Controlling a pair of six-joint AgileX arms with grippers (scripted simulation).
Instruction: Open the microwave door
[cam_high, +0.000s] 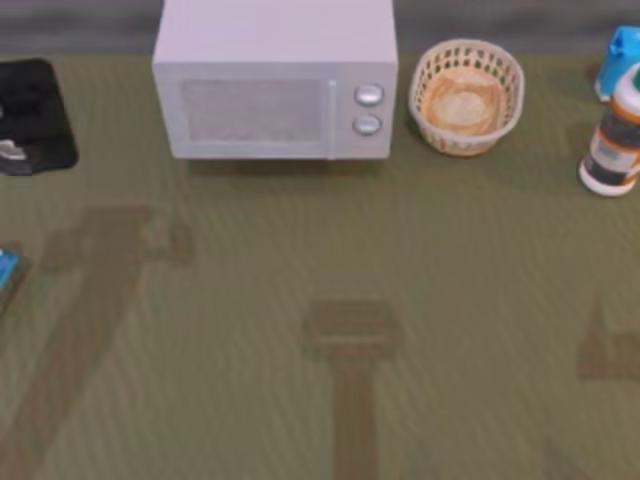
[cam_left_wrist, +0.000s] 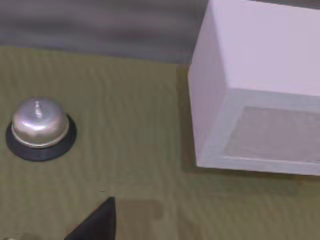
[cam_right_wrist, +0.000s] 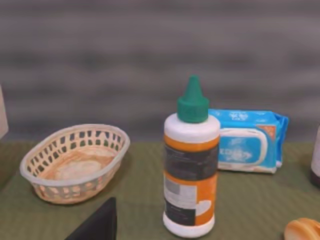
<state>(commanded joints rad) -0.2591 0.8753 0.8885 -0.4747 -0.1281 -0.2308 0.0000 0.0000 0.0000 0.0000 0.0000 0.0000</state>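
Note:
The microwave (cam_high: 275, 80) stands at the back of the table, left of centre, facing the front. Its door (cam_high: 250, 110), with a speckled window, lies flush with the front, and two silver knobs (cam_high: 369, 95) sit to its right. Of the arms, only the black end of my left gripper appears in the top view, with their shadows on the cloth. The left wrist view sees the microwave (cam_left_wrist: 260, 65) and its door (cam_left_wrist: 275, 135) from some way off, with a black part of my left gripper (cam_left_wrist: 97, 222) at the picture's edge. A black part of my right gripper (cam_right_wrist: 100, 222) shows near the basket, far from the microwave.
A wicker basket (cam_high: 467, 95) stands right of the microwave. A green-capped orange bottle (cam_high: 612, 140) and a blue wipes pack (cam_high: 620, 60) are at the far right. A black part of my left gripper shows at the far left. A silver bell (cam_left_wrist: 40, 125) sits left of the microwave.

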